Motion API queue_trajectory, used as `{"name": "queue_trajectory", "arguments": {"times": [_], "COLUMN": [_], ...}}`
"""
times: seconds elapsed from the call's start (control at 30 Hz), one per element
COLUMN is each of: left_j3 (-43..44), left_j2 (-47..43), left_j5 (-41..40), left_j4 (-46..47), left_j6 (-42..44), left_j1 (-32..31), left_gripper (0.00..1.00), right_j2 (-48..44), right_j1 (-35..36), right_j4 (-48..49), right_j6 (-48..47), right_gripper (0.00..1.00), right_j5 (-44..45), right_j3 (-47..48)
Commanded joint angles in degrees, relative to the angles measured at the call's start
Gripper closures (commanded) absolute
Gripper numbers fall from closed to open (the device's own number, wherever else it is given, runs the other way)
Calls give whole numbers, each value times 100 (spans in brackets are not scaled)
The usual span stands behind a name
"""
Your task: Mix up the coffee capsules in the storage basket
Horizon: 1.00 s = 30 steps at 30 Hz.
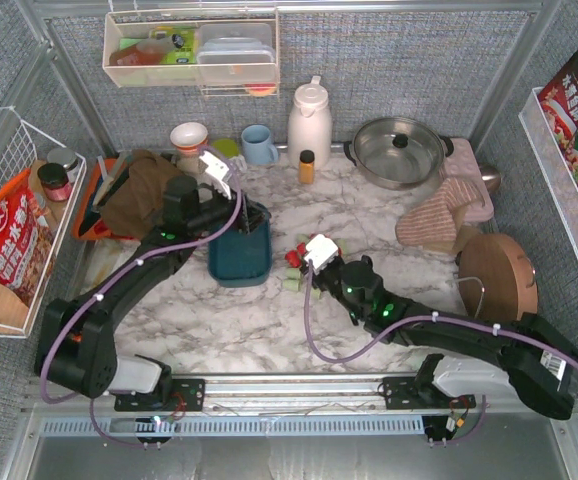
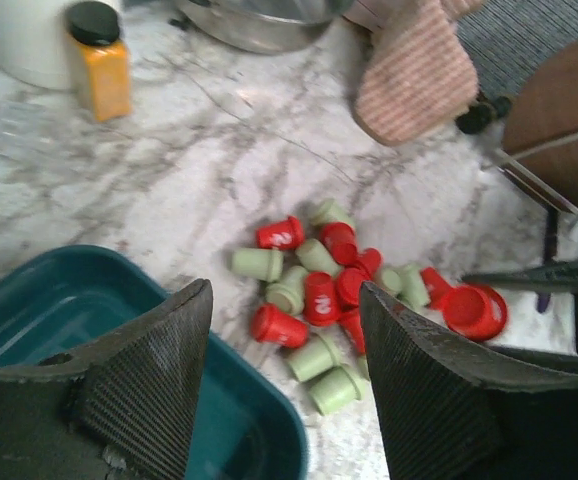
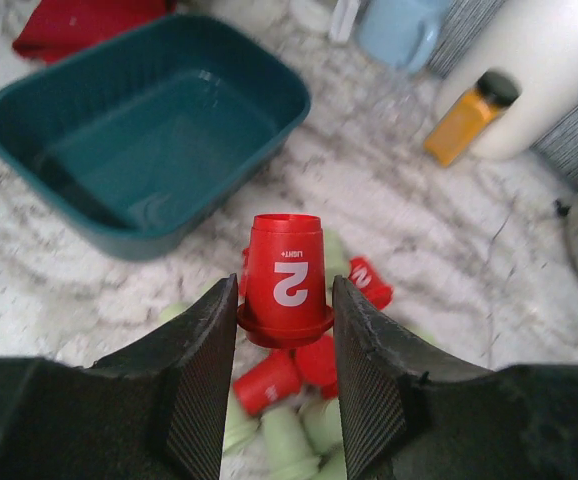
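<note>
The dark teal storage basket (image 1: pixel 239 255) stands empty on the marble table; it also shows in the left wrist view (image 2: pixel 29 310) and the right wrist view (image 3: pixel 149 130). Red and mint green coffee capsules (image 1: pixel 294 270) lie in a pile on the table just right of it (image 2: pixel 314 290) (image 3: pixel 289 410). My right gripper (image 1: pixel 303 262) (image 3: pixel 284 282) is shut on one red capsule (image 3: pixel 286 275) marked "2", held above the pile; that capsule also shows in the left wrist view (image 2: pixel 474 310). My left gripper (image 1: pixel 254 215) (image 2: pixel 284 290) is open and empty over the basket's right edge.
A black-capped bottle (image 1: pixel 307 166), a white thermos jug (image 1: pixel 309 122), a blue mug (image 1: pixel 259 145) and a steel pot (image 1: pixel 399 150) stand at the back. A pink cloth (image 1: pixel 439 215) and a round wooden board (image 1: pixel 497 275) lie right; a brown cloth (image 1: pixel 139 190) lies left.
</note>
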Motion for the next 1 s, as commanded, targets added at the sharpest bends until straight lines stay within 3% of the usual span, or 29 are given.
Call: {"name": "queue_trajectory", "arguments": {"times": [0.0, 0.3, 0.47, 0.77, 0.97], "left_j3": [100, -61, 162, 222, 329], "left_j2": [129, -35, 138, 197, 289], "left_j5": [371, 326, 347, 526, 865], "left_j4": [-91, 164, -309, -330, -431], "left_j6": [-297, -322, -145, -227, -255], "left_j1": [-252, -762, -963, -1078, -1087], "left_gripper": [31, 33, 36, 44, 45], "right_j2": [212, 787, 791, 681, 655], "right_j1": [-182, -439, -461, -470, -483], "right_j4": [1786, 2709, 2685, 2436, 2401], "right_j6": [-777, -812, -868, -979, -1021], "right_gripper": [71, 73, 73, 74, 75], "right_j5": [-380, -1277, -1489, -1556, -1492], "right_j3": [-167, -258, -260, -229, -212]}}
